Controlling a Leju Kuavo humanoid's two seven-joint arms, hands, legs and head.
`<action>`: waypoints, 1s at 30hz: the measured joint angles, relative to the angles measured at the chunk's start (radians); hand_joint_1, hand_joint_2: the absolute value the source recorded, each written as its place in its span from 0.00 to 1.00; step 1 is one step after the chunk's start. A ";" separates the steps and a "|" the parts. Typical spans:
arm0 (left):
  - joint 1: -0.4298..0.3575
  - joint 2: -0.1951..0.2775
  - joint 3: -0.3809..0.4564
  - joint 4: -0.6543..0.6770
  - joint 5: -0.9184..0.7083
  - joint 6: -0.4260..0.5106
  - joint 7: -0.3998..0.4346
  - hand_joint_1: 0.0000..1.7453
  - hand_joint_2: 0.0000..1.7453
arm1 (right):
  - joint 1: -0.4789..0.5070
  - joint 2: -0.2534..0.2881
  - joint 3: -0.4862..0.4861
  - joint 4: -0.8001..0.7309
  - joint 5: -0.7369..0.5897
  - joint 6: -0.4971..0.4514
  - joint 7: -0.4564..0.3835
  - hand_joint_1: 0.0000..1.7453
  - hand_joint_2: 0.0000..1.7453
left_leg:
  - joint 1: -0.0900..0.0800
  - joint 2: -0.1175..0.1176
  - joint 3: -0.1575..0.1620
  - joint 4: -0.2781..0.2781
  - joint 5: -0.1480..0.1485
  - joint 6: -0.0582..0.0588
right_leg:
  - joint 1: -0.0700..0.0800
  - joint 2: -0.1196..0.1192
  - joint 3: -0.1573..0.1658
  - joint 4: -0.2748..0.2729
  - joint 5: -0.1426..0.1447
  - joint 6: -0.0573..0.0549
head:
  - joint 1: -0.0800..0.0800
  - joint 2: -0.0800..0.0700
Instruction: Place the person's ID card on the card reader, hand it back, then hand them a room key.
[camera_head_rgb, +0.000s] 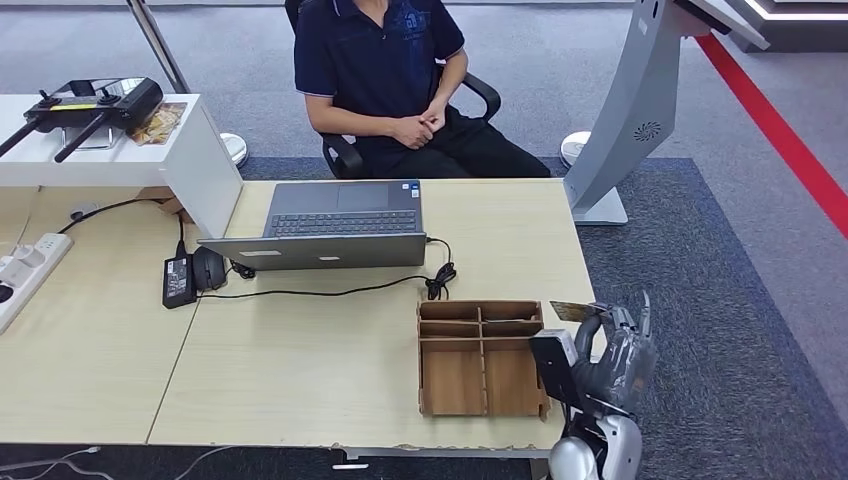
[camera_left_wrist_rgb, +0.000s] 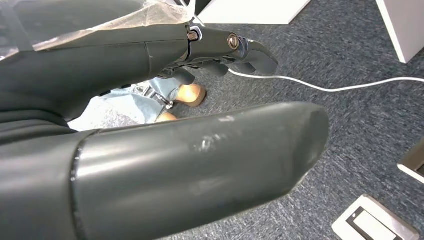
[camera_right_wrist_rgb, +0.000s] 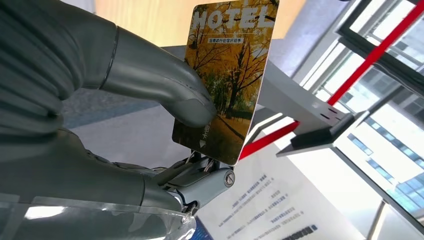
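i see my right hand (camera_head_rgb: 618, 352) off the right end of the table (camera_head_rgb: 330, 370), just beside the wooden divided tray (camera_head_rgb: 481, 356). it pinches the room key (camera_right_wrist_rgb: 227, 80), a card printed "hotel" over yellow autumn trees, with the thumb (camera_right_wrist_rgb: 165, 87) pressed on the printed face and darker fingers (camera_right_wrist_rgb: 202, 182) behind it. in the head view the card's edge pokes out above the hand (camera_head_rgb: 572, 311), pointing toward the tray's back corner. i can't make out an id card or a card reader for certain.

my left hand (camera_left_wrist_rgb: 165, 150) hangs over grey carpet, where a white cable (camera_left_wrist_rgb: 320, 88) runs across; the thumb and the dark fingers (camera_left_wrist_rgb: 240, 47) lie apart with nothing between them.

across the table a person (camera_head_rgb: 385, 80) in a dark polo sits in an office chair, hands clasped in the lap. an open laptop (camera_head_rgb: 335, 225) faces them, with its power brick (camera_head_rgb: 178, 280) and a mouse (camera_head_rgb: 209, 268) to its left.
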 joint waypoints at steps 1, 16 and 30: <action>0.000 0.000 0.000 0.000 0.000 0.000 -0.002 0.00 0.00 | -0.002 0.000 0.005 -0.007 -0.005 0.000 -0.005 1.00 1.00 | 0.000 0.000 0.000 0.000 0.000 0.000 | 0.000 0.000 0.000 0.000 0.000 0.000 | 0.000 0.000; -0.002 0.000 -0.018 0.000 -0.019 0.000 -0.008 0.00 0.00 | -0.062 0.001 0.070 -0.039 -0.032 0.001 -0.062 1.00 1.00 | 0.000 -0.001 0.000 0.000 0.000 0.000 | 0.000 0.000 0.001 0.000 0.000 0.000 | 0.000 0.000; -0.010 0.000 -0.039 0.000 -0.034 -0.014 -0.008 0.00 0.00 | -0.153 0.007 0.091 -0.003 -0.039 0.002 -0.064 1.00 1.00 | 0.000 -0.001 0.000 0.000 0.000 0.000 | 0.000 0.000 0.000 0.000 0.000 0.000 | 0.000 0.000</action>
